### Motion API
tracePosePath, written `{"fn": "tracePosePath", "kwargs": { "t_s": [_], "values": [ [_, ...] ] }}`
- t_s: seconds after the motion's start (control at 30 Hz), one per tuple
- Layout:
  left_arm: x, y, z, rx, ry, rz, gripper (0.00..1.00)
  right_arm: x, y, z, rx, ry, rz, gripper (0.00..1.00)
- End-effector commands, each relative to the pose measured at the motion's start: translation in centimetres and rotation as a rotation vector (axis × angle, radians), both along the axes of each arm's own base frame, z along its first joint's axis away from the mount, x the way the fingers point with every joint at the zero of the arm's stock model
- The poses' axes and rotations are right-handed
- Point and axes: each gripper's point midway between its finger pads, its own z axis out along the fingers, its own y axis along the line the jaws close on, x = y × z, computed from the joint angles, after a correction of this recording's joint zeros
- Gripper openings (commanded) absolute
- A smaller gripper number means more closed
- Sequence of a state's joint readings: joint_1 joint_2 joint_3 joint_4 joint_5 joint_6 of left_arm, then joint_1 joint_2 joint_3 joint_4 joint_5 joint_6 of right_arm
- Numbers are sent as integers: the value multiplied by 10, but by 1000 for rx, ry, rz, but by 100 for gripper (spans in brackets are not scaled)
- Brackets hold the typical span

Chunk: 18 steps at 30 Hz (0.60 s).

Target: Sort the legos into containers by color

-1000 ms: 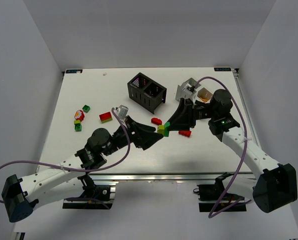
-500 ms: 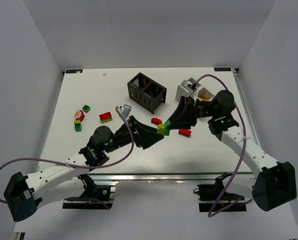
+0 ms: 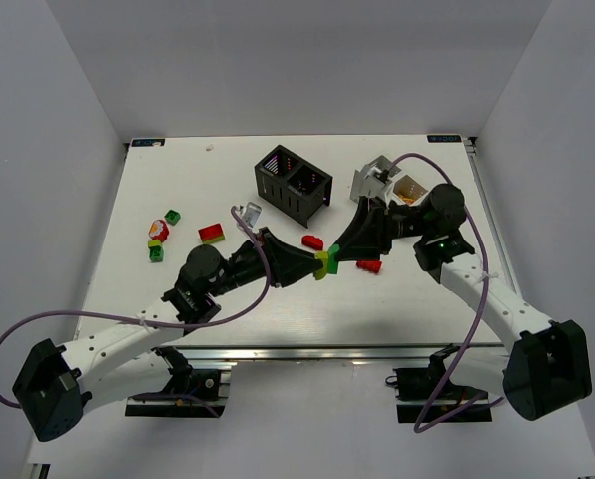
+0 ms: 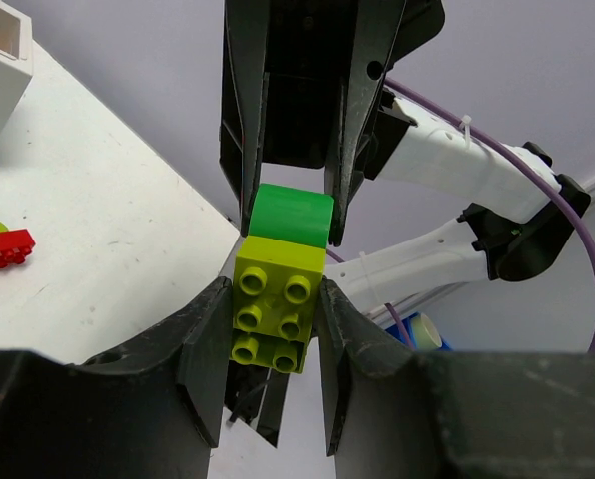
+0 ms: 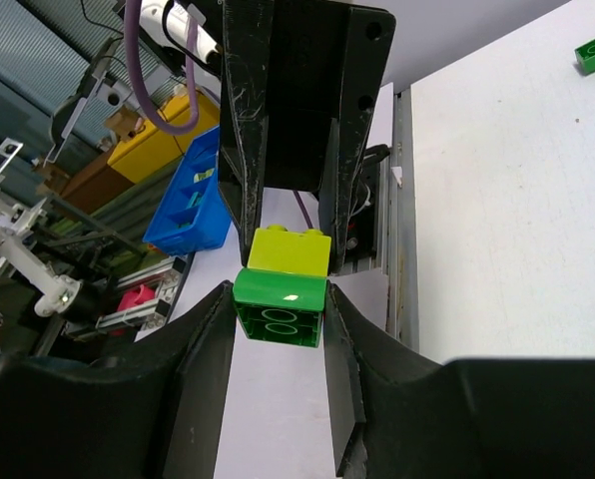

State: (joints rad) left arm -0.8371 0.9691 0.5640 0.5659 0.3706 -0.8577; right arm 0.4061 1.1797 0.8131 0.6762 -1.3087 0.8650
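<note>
Left fingers [image 4: 203, 349] clamp the yellow brick [image 4: 276, 304]; right fingers [image 5: 203, 359] pinch the green brick [image 5: 280, 304] stuck to it, above the table [image 3: 208, 180] between the arms. The stack's long axis runs arm to arm, so a straight pull apart should split it.

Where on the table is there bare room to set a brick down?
Free: the far-left table between the black bin and the loose bricks, and the near strip between the arms. Crowded: the middle, where the left hand and right hand meet on the green-yellow stack, red bricks beside.
</note>
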Motion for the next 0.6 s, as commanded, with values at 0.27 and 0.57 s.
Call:
{"fn": "tracePosePath", "kwargs": {
  "t_s": [0.27,0.57],
  "values": [
    [5,23,13,-51,-15,5,7,18,-9,8,20,-78,-45,0],
    [29,46,1,21,7,116,5,53,-14,0,-46,-120,-169,0]
  ]
}}
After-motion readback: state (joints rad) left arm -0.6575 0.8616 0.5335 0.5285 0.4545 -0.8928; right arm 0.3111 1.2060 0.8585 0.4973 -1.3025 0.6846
